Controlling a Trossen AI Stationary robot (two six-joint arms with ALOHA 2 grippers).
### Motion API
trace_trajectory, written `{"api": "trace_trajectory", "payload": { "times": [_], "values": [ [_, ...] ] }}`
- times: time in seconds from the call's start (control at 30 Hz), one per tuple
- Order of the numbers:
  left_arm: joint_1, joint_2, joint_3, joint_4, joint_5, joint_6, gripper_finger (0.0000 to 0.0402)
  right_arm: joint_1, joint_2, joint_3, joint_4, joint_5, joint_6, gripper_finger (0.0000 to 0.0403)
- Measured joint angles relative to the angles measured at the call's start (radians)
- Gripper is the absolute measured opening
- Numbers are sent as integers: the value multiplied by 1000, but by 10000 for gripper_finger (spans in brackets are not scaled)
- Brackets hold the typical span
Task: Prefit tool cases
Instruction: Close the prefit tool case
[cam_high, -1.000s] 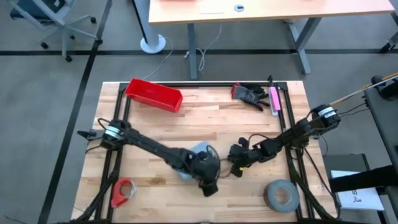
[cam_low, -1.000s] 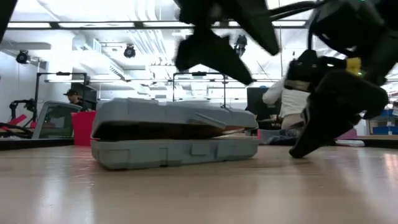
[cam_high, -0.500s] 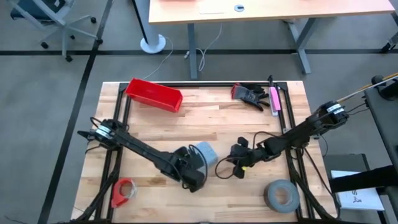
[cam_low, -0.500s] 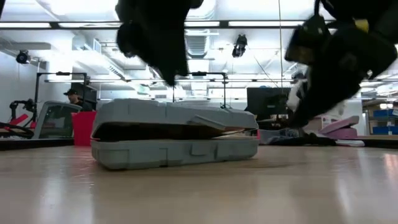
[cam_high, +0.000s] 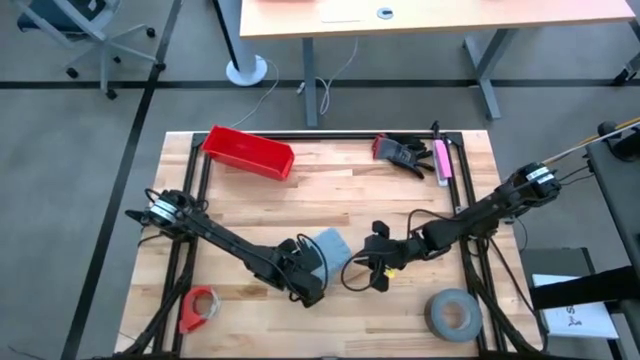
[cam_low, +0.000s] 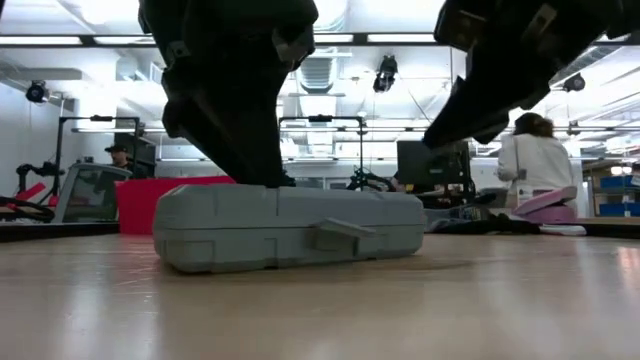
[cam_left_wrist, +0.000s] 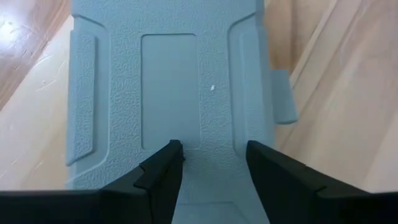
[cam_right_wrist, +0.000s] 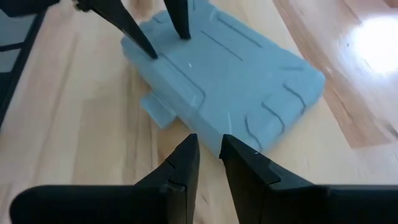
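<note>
A: Tool case (cam_low: 288, 227) lying flat, lid down, centre of the low view on the surface (cam_low: 320, 310). Left gripper (cam_left_wrist: 208, 163) fingers spread, tips touching the lid.

B: Press straight down, evenly. Right gripper (cam_right_wrist: 208, 163) just beside it, fingers nearly closed, holding nothing.

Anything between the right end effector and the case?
Nothing visible. The right end effector hovers just off the tool case's edge with only bare table between them. The left end effector is already on the lid at the far end, clear of that path.
</note>
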Motion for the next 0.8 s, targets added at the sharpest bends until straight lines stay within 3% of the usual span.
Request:
{"api": "trace_trajectory", "payload": {
  "times": [0.8],
  "values": [
    [4, 2, 37, 45, 26, 9, 192, -15, 167, 81, -3, -162, 29, 50]
  ]
}}
